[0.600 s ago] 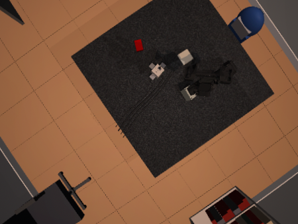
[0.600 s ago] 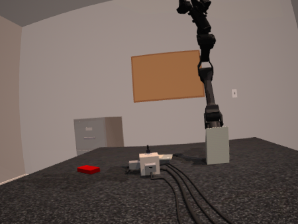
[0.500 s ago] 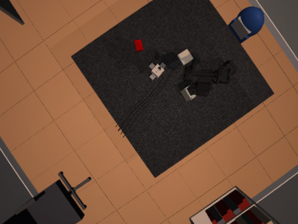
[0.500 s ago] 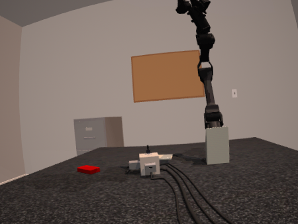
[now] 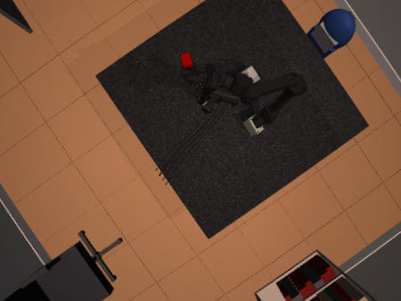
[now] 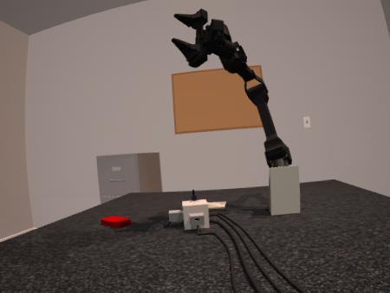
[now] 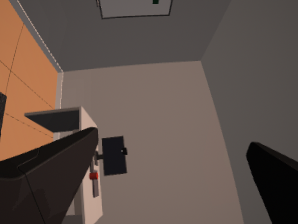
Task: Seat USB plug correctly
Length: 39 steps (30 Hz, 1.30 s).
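The white power cube (image 6: 196,209) stands on the dark table mat in the exterior view. A small dark USB plug (image 6: 193,198) stands upright on its top; its orientation and depth are too small to tell. Pale plugs sit in the cube's sides, one grey plug (image 6: 175,216) on the left and one (image 6: 197,219) facing the camera. In the top view the arm covers most of the cube. My gripper (image 6: 173,28) (image 7: 174,142) is open and empty, high above the cube and pointing sideways. The wrist view shows only walls and furniture between the fingers.
A red block (image 5: 186,61) (image 6: 115,222) lies left of the cube. Several black cables (image 6: 243,247) run from it to the mat's edge. A pale flat object (image 5: 250,74) (image 6: 217,205) lies behind the cube. The arm's pale base (image 5: 253,129) (image 6: 284,191) stands to the right.
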Available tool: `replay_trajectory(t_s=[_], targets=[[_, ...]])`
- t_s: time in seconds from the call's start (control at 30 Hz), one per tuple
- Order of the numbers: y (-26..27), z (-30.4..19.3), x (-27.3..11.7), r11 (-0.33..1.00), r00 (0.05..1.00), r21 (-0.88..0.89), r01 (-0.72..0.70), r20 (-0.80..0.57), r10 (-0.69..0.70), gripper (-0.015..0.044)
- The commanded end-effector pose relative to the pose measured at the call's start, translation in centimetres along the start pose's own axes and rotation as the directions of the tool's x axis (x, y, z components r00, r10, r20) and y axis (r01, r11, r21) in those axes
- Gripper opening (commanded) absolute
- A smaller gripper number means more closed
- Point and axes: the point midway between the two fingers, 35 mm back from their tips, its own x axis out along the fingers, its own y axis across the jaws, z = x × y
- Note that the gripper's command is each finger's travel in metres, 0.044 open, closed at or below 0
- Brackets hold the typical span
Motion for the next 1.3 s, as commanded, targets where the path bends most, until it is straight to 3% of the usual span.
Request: replay_trajectory(t_s=[0.0,0.17,0.37,0.5,0.67,1.27], targets=[[6.9,-3.1,1.7,0.967,0.967,0.050,-0.248,-0.051,0.251,0.0440],[16.7,-7.6,1.1,0.814,0.808,0.150,-0.562,-0.114,0.579,0.0440],[26.9,-12.8,-3.8,0.488,0.461,0.304,-0.818,-0.161,0.873,0.0440],[31.9,-15.9,-9.0,0.221,0.166,0.408,-0.886,-0.165,0.972,0.0440],[35.3,-18.8,-15.8,-0.087,-0.183,0.504,-0.859,-0.143,0.973,0.0440],[36.0,-19.3,-16.7,-0.108,-0.207,0.510,-0.853,-0.141,0.968,0.0440]])
